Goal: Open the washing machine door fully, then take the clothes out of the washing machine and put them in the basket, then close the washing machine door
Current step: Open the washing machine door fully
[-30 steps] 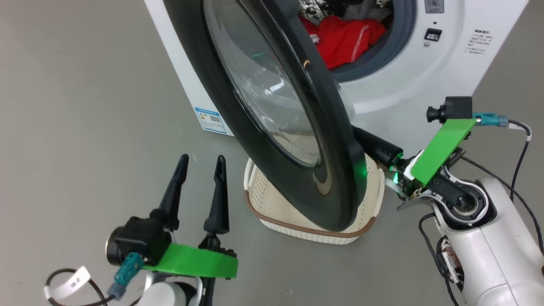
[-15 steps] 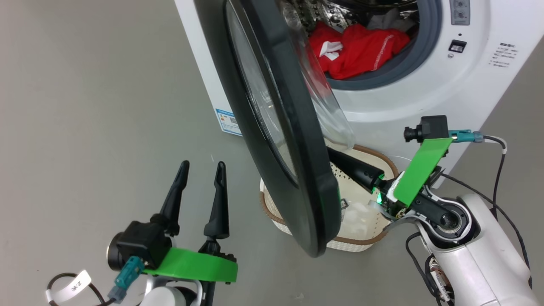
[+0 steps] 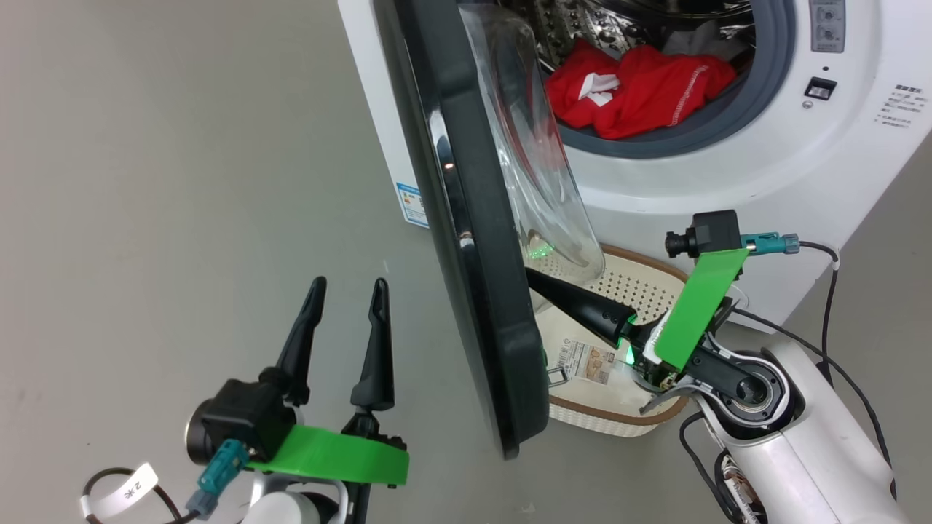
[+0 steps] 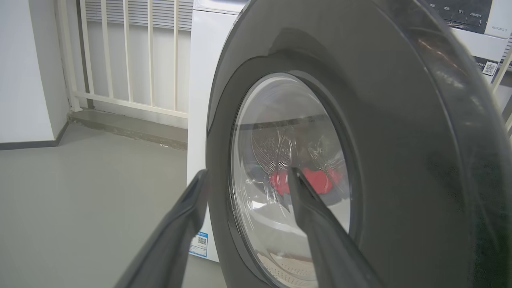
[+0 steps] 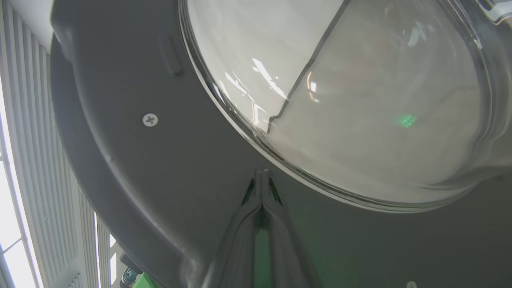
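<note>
The left hand (image 3: pixel 348 285) and right hand (image 5: pixel 262 178) have long black fingers (image 3: pixel 298 342), a green plate (image 3: pixel 328 455), black camera (image 3: pixel 703 233), teal plug (image 3: pixel 764 242). Lower-right arm (image 3: pixel 815 437): white, black cables (image 3: pixel 830 306).

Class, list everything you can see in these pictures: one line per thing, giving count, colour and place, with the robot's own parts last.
washing machine: one, white, at the back
door: one, black rim and clear glass, swung open, edge-on in the head view
clothes: one heap, red with some white, in the drum
basket: one, cream with brown rim, on the floor before the machine
sticker: one, blue, low on the machine, left of the door
label: one, pale, inside the basket
railing: one, white, behind the machine
floor: grey
left gripper: one, dark, open, left of the door
right gripper: one, dark, shut, over the basket, tips at the door's inner side
</note>
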Robot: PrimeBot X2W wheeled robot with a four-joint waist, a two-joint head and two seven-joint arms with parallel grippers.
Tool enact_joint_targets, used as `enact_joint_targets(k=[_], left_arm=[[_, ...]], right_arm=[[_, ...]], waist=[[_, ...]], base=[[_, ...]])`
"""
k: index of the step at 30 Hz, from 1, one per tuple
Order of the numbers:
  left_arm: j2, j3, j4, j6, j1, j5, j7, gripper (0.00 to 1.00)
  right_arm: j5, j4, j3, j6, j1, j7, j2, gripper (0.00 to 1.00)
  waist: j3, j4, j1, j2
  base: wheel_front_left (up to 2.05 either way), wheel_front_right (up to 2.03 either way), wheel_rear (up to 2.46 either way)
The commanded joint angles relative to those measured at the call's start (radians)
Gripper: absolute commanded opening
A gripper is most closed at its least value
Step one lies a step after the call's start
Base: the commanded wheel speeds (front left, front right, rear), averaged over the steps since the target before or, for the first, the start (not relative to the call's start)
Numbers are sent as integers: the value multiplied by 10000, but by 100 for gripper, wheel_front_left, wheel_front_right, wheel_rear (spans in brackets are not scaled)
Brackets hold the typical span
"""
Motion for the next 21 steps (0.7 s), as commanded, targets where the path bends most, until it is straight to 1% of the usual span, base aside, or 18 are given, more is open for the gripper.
enact_joint_targets(k=[1, 21], left_arm=[[154, 289, -218, 89, 12, -6, -78, 100], [154, 260, -259, 97, 35, -67, -78, 100]], right_arm=[[54, -338, 265, 75, -33, 43, 189, 0], [385, -451, 923, 75, -145, -77, 189, 0]], waist=[[16, 66, 0, 0], [-32, 572, 0, 0]], base=[[0, 0, 0], [0, 0, 0]])
